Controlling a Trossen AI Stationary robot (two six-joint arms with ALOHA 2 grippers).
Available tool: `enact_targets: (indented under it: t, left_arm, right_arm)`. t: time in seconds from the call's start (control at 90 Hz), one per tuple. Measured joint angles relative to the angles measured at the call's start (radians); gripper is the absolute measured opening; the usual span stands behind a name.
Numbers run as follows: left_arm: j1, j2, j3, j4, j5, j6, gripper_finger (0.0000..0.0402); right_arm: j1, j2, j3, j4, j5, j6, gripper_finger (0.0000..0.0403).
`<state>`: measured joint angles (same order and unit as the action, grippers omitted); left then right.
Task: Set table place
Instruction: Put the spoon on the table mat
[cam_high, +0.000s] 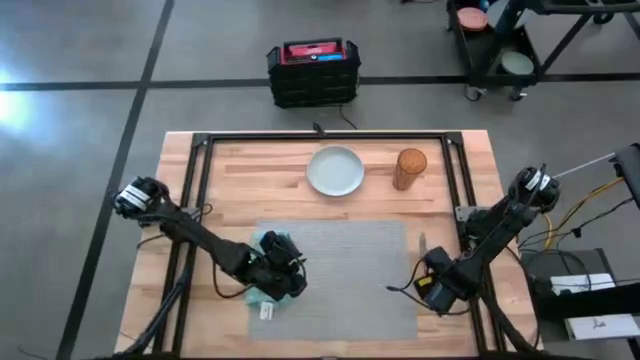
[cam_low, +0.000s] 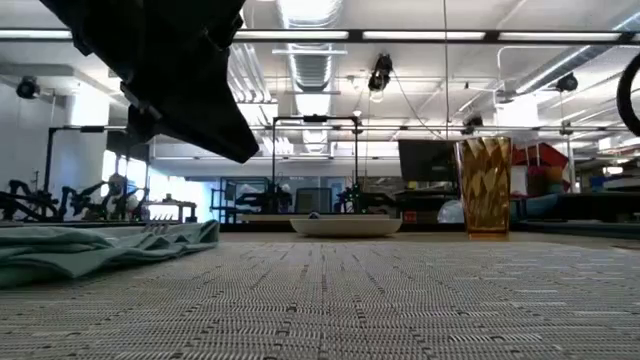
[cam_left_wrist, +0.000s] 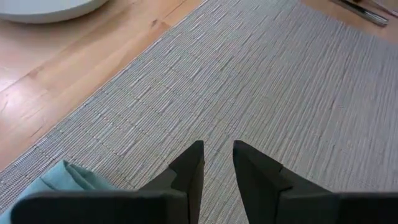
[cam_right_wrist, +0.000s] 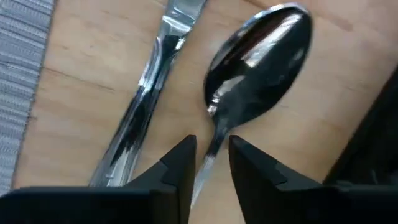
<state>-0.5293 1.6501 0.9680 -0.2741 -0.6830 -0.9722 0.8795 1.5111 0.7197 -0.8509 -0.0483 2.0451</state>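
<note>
The flat grey woven placemat (cam_high: 335, 270) lies at the centre of the light-wood table (cam_high: 240, 165). The left gripper (cam_left_wrist: 217, 163), fingers slightly apart and empty, hovers at the mat's 9 o'clock edge over a teal-green cloth napkin (cam_high: 262, 290). The right gripper (cam_right_wrist: 211, 155), at the mat's 4 o'clock, straddles a shiny metal spoon (cam_right_wrist: 261, 56) handle beside a metal knife (cam_right_wrist: 149, 93). A pale round plate (cam_high: 335, 170) sits at 12 o'clock and an amber faceted glass (cam_high: 410, 168) at 1 o'clock.

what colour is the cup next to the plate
Amber, with a faceted pattern. The cup shows best in the low view, beside the plate.

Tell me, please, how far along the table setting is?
Past halfway. Placemat is laid, napkin at its left edge. Right gripper straddles the spoon handle, knife alongside. Left gripper hovers over the mat. Plate and cup remain off the mat.
</note>
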Motion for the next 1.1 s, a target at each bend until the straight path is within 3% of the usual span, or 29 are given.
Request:
enact_targets:
  t: [0.3,0.667,0.922,1.1]
  left_arm:
    - [0.000,0.000,0.000,0.002,-0.004,0.000,0.0073]
    - [-0.004,0.000,0.000,0.003,-0.005,0.006,0.0073]
    - [-0.005,0.000,0.000,0.005,-0.008,0.006,0.0073]
    - [-0.005,0.000,0.000,0.005,-0.008,0.006,0.0073]
  right_arm:
    - [0.005,-0.001,-0.004,0.007,0.021,-0.028,0.0008]
    - [0.008,-0.122,0.067,-0.084,0.019,-0.022,0.0003]
    - [-0.061,-0.132,0.138,-0.010,0.348,-0.076,0.0003]
    - [-0.157,-0.070,0.136,0.046,0.320,-0.137,0.0003]
